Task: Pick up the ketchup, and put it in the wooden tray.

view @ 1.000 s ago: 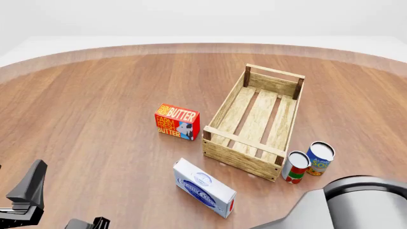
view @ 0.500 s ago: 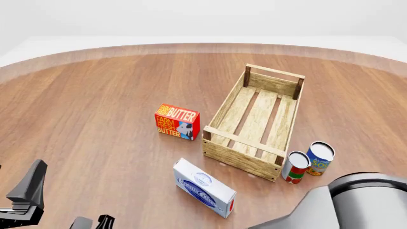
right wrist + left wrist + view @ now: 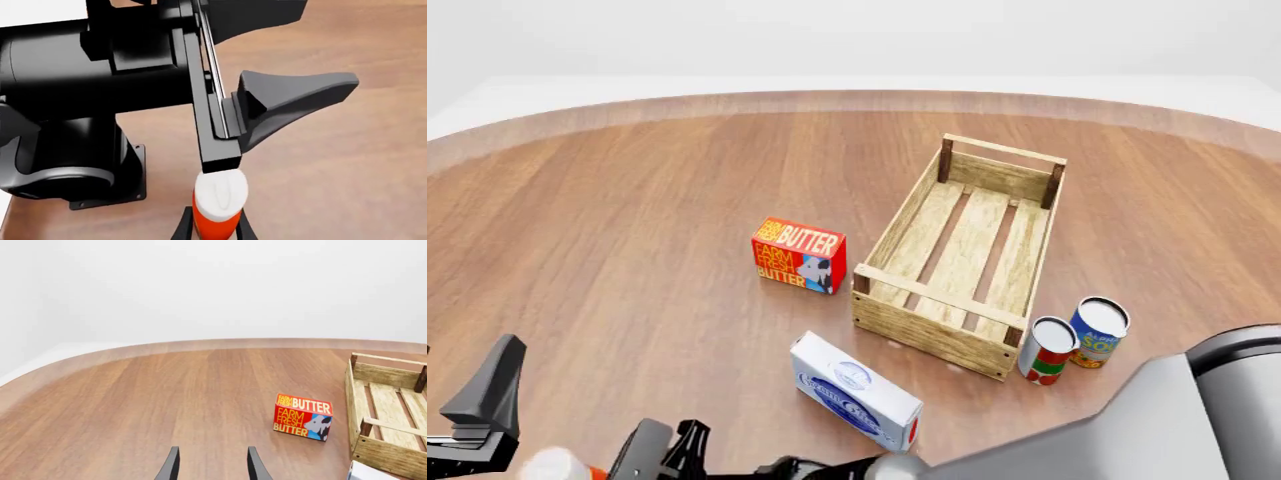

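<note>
"FARM FRESH BUTTER" on the orange butter box (image 3: pixel 799 255); blue can's label partly readable, the other can's unreadable.

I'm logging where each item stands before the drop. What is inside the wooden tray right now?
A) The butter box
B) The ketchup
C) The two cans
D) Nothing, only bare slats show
D: in the front view the wooden tray shows only bare slats; the butter box stands apart on its left, the two cans stand outside its near right corner, and the ketchup is between the right gripper's jaws.
</note>
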Controlling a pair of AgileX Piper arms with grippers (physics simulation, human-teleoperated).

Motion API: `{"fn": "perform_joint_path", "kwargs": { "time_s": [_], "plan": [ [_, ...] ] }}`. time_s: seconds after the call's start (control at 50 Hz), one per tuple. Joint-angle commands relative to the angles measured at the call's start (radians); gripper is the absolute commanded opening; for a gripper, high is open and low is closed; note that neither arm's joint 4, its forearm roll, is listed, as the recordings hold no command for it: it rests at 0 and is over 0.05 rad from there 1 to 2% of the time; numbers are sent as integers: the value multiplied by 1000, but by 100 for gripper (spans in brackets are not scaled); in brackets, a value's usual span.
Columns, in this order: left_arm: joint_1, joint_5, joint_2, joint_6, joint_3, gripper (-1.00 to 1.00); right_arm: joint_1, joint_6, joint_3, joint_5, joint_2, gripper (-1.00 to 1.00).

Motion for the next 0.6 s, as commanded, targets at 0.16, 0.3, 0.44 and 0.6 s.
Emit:
{"fn": "perform_joint_path", "kwargs": {
  "time_s": [0.16,0.3,0.44,0.6],
  "plan": [
    [0,0,0,0,0,100,-62,8,65,20,-86,-100],
    [0,0,0,0,0,100,-102,-6,45,110,-164,-100],
    [0,0,0,0,0,100,-152,-26,19,185,-227,-100],
    [0,0,0,0,0,100,-212,-64,-5,236,-275,-100]
  ]
}}
